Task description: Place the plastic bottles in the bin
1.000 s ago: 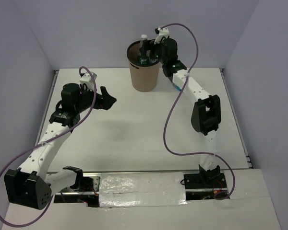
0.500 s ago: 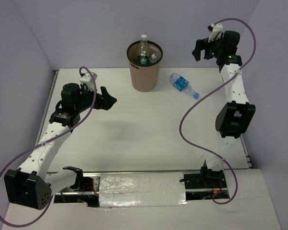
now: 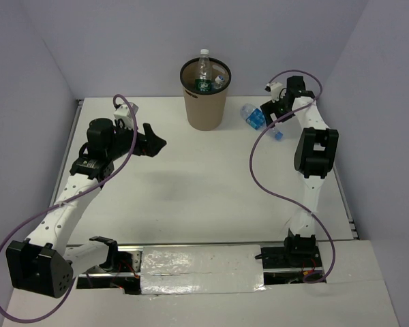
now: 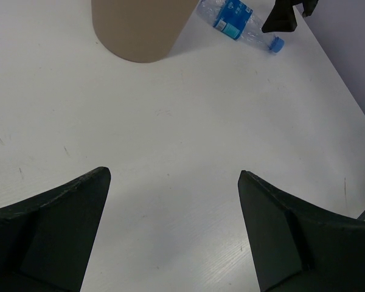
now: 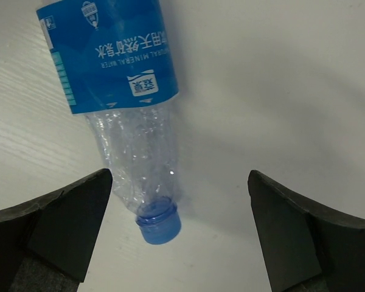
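The tan bin [image 3: 204,105] stands at the table's back middle with bottles in it: one upright with a white cap [image 3: 204,67], another beside it [image 3: 219,80]. One clear bottle with a blue label [image 3: 257,119] and blue cap lies on the table right of the bin. My right gripper [image 3: 271,114] is open just above its cap end. In the right wrist view the bottle [image 5: 112,67] lies between and ahead of the open right gripper [image 5: 179,177], nearer the left finger. My left gripper [image 3: 157,143] is open and empty, left of the bin.
In the left wrist view the open left gripper [image 4: 173,176] hovers over bare white table, with the bin [image 4: 140,27] and the lying bottle [image 4: 234,15] ahead. Grey walls enclose the table on three sides. A purple cable loops off each arm.
My right gripper let a bottle go into the bin, swung right and up, then came down over the bottle lying on the table. The left arm has not moved.
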Robot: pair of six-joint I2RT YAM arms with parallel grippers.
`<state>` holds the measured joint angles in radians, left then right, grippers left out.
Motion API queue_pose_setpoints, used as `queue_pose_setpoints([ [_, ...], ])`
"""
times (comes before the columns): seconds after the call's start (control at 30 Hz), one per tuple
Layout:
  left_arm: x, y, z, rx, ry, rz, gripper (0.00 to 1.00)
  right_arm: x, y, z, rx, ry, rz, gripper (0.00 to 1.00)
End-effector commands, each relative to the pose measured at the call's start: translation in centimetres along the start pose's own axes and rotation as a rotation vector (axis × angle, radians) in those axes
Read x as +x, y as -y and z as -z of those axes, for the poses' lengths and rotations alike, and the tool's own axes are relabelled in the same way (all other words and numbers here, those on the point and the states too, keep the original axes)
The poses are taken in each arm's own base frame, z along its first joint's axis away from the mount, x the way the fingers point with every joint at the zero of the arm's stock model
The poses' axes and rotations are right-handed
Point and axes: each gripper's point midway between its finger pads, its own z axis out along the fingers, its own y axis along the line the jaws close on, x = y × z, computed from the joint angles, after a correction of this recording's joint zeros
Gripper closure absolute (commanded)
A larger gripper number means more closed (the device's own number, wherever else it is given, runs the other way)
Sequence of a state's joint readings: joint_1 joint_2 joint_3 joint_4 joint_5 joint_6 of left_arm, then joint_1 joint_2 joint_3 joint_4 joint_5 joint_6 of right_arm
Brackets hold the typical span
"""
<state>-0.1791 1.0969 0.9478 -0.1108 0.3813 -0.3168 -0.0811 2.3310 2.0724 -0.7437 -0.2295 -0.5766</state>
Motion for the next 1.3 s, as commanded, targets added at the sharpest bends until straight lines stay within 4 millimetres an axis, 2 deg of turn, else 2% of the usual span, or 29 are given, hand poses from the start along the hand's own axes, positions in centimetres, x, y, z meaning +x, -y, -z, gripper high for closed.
queue_pose_setpoints([
  [0.0, -1.2, 0.5, -0.1, 0.031, 0.036, -0.022, 0.0, -1.0, 1.4, 1.3, 0.047, 0.001, 0.081, 0.01],
  [0.23, -0.9, 0.9, -0.2, 0.063, 0.025, -0.02, 0.0, 1.7, -0.7, -0.8, -0.068, -0.08, 0.071, 0.08],
  [0.4, -0.6, 1.5, -0.3, 0.1, 0.015, -0.026, 0.01, 2.0, -1.4, -1.3, -0.1, -0.091, 0.051, 0.11],
  [0.6, -0.3, 2.0, -0.4, 0.136, 0.011, -0.032, 0.0, 3.0, -2.6, -1.7, -0.152, -0.112, 0.038, 0.2],
  [0.7, -0.2, 2.4, -0.5, 0.16, 0.013, -0.031, 0.01, 3.4, -2.8, -1.5, -0.15, -0.111, 0.039, 0.37],
  [0.77, 0.4, 3.2, -0.5, 0.19, 0.0, -0.018, 0.01, 2.5, -3.1, -0.2, -0.157, -0.074, 0.06, 0.47],
  [0.8, 0.1, 4.3, -0.6, 0.231, 0.019, -0.031, 0.02, 2.6, -3.3, 0.6, -0.16, -0.064, 0.063, 0.52],
  [0.83, 0.2, 4.9, -0.7, 0.252, 0.02, -0.028, 0.03, 2.4, -3.5, 1.2, -0.164, -0.054, 0.066, 0.61],
  [0.87, 0.6, 5.5, -0.8, 0.268, 0.012, 0.003, 0.04, 2.2, -3.9, 1.7, -0.184, -0.036, 0.068, 0.67],
  [0.9, 0.6, 7.2, -0.9, 0.315, 0.022, -0.001, 0.07, 2.1, -4.2, 3.1, -0.191, -0.024, 0.063, 0.72],
  [0.93, 1.2, 8.1, -1.0, 0.333, 0.011, 0.033, 0.1, 2.0, -4.5, 3.9, -0.203, -0.01, 0.059, 0.82],
  [0.97, 1.4, 9.0, -1.0, 0.353, 0.011, 0.045, 0.13, 2.8, -5.8, 4.4, -0.253, -0.004, 0.046, 0.86],
  [1.0, 1.7, 10.0, -1.1, 0.377, 0.007, 0.057, 0.26, 1.9, -5.8, 7.0, -0.244, 0.048, 0.049, 0.88],
  [1.03, 2.1, 11.8, -1.1, 0.418, 0.007, 0.09, 0.33, 1.9, -6.3, 8.2, -0.261, 0.075, 0.043, 0.91],
  [1.07, 2.2, 12.6, -1.1, 0.434, 0.012, 0.107, 0.43, 3.5, -7.7, 8.6, -0.303, 0.07, 0.02, 0.93],
  [1.1, 2.7, 14.1, -1.0, 0.466, 0.008, 0.126, 0.43, 2.5, -8.6, 11.6, -0.323, 0.148, 0.023, 0.95],
  [1.13, 2.2, 14.8, -1.1, 0.472, 0.053, 0.171, 0.44, 2.7, -9.5, 12.7, -0.348, 0.17, 0.021, 0.96],
  [1.17, 1.9, 15.4, -1.0, 0.486, 0.082, 0.188, 0.41, 4.4, -11.3, 13.2, -0.403, 0.155, 0.0, 0.96],
  [1.2, 2.1, 16.7, -0.9, 0.514, 0.096, 0.207, 0.37, 3.7, -12.9, 15.7, -0.438, 0.221, 0.013, 0.97],
  [1.23, 0.9, 17.2, -0.9, 0.517, 0.171, 0.249, 0.33, 4.0, -14.1, 16.7, -0.472, 0.239, 0.023, 0.98],
  [1.27, 0.4, 17.7, -0.9, 0.526, 0.202, 0.268, 0.28, 5.5, -16.0, 17.4, -0.528, 0.224, -0.008, 0.98],
])
